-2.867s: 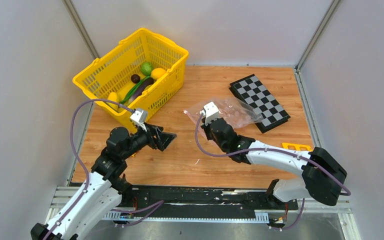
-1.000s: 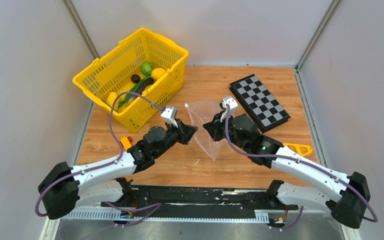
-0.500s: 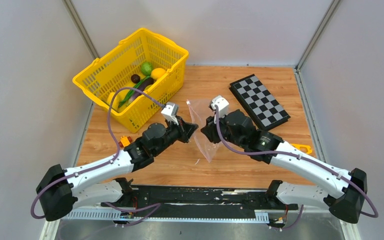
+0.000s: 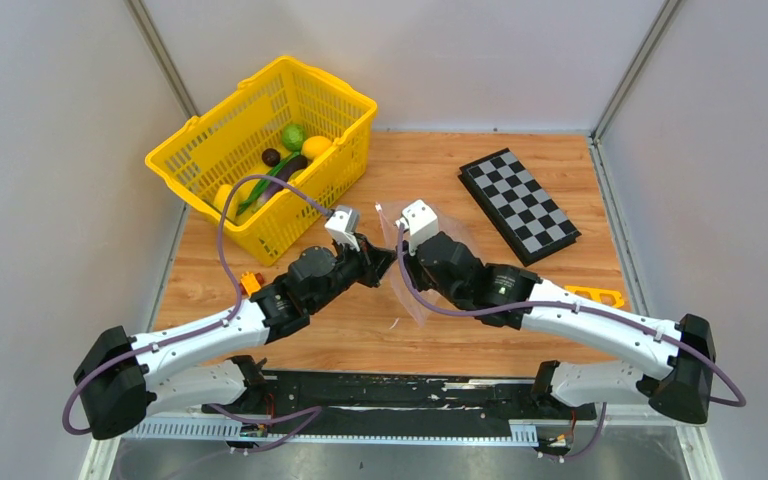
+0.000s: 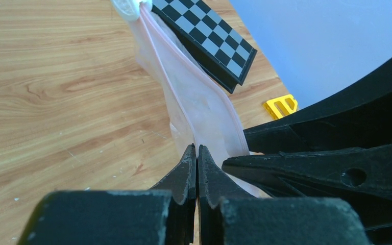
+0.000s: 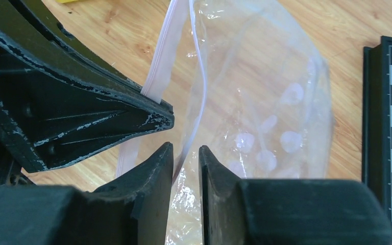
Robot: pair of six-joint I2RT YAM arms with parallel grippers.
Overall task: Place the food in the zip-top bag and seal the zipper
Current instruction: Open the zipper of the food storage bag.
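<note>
The zip-top bag (image 4: 409,292) hangs clear and crinkly between my two grippers above the table's middle. My left gripper (image 5: 197,148) is shut on the bag's pink zipper (image 5: 169,62) edge. My right gripper (image 6: 186,148) faces it, almost touching it. Its jaws stand a little apart, and the bag's other thin lip (image 6: 200,76) runs loose through the gap. The bag (image 6: 265,102) looks empty. The food lies in the yellow basket (image 4: 200,150) at the back left: a green ball (image 4: 293,136), a lemon (image 4: 316,147), a purple eggplant (image 4: 285,176) and green pods.
A chequerboard (image 4: 518,204) lies at the back right, close behind the bag. An orange toy car (image 4: 251,283) sits beside the left arm. A flat yellow-orange piece (image 4: 593,294) lies near the right arm's elbow. Grey walls close in both sides.
My right gripper has opened a little. The bag between them now hangs down. The left gripper has moved toward the right one and shut.
</note>
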